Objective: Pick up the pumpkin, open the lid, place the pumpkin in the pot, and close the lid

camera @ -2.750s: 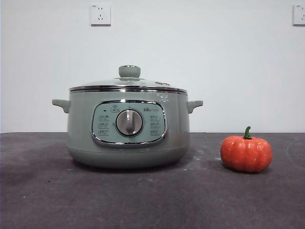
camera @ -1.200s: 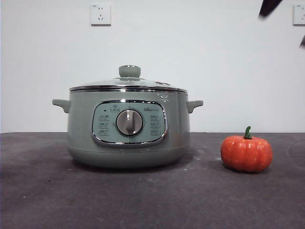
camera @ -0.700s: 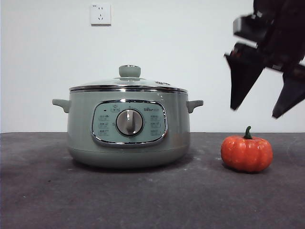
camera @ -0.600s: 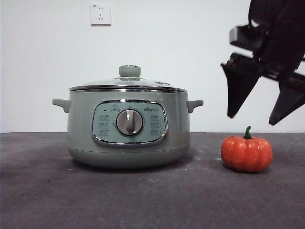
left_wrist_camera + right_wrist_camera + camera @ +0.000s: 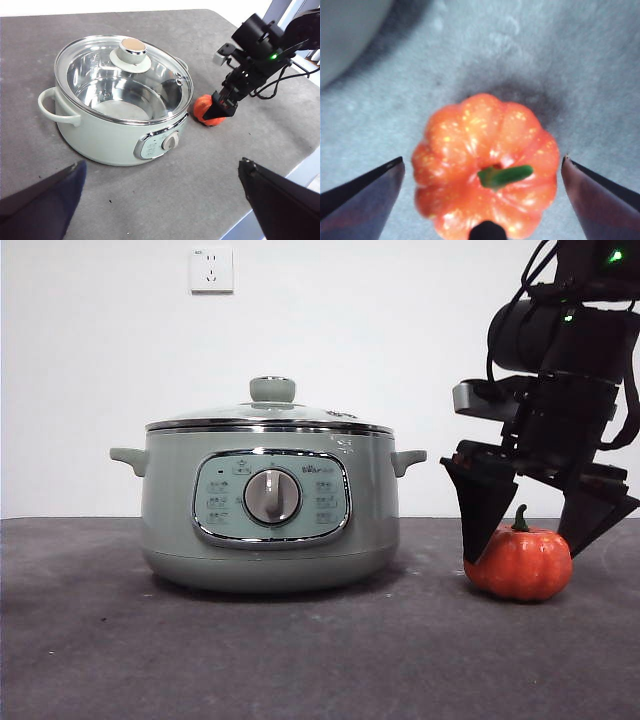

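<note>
My right gripper [image 5: 537,540] straddled pumpkin [image 5: 520,562], jaws wide, nothing gripped. Lid [image 5: 268,418] on pot [image 5: 268,510]; all steps pending.

A dark grey, matte table top [image 5: 250,660] with faint pale scuffs spans the foreground. Behind the table rises a plain white wall [image 5: 400,340]. High on that wall sits a white square electrical socket [image 5: 211,270].

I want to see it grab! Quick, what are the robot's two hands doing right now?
Right hand: open, its jaws on either side of the pumpkin, not holding it yet.
Left hand: open, holding nothing, away from the pot.
</note>
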Controlling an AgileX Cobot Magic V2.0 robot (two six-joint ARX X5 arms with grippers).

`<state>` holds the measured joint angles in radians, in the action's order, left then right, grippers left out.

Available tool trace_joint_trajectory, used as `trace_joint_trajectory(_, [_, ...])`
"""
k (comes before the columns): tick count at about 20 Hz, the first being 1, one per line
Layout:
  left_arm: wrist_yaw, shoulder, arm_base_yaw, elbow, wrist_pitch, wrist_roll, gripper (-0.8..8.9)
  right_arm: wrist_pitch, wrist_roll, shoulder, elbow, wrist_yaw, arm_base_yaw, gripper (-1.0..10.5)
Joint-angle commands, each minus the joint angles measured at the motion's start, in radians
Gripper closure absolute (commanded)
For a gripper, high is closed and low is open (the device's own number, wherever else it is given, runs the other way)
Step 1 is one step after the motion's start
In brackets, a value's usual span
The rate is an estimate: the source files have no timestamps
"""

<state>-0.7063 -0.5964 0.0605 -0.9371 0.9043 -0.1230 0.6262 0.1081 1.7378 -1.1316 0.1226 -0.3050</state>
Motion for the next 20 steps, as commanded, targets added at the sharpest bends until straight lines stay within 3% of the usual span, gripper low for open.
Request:
trace_joint_trajectory(1, [-0.002, 0.002, -0.003, -0.003, -0.006, -0.004, -0.04, -0.012, -0.016, 0.011, -0.001, 0.0, -0.004, 5.3])
trace_joint_trajectory(3, [-0.002, 0.002, -0.003, -0.003, -0.006, -0.004, -0.03, -0.007, -0.032, 0.01, -0.001, 0.002, -0.005, 8.8])
trace_joint_trajectory(4, [-0.001, 0.002, -0.003, -0.003, -0.006, -0.004, -0.03, -0.004, -0.031, 0.009, -0.001, 0.002, -0.005, 9.6])
trace_joint_trajectory(9, [0.0, -0.012, -0.003, -0.003, -0.032, 0.0, -0.03, 0.004, -0.033, -0.082, -0.001, 0.002, -0.005, 9.6])
trace_joint_trajectory(14, [0.0, -0.103, -0.033, -0.017, -0.142, 0.05, 0.01, 0.027, -0.051, -0.333, -0.001, 0.003, -0.005, 9.6])
trace_joint_trajectory(20, [0.137, -0.346, -0.205, -0.14, -0.308, 0.05, 0.01, 0.085, -0.066, -0.615, -0.001, 0.009, -0.005, 9.6])
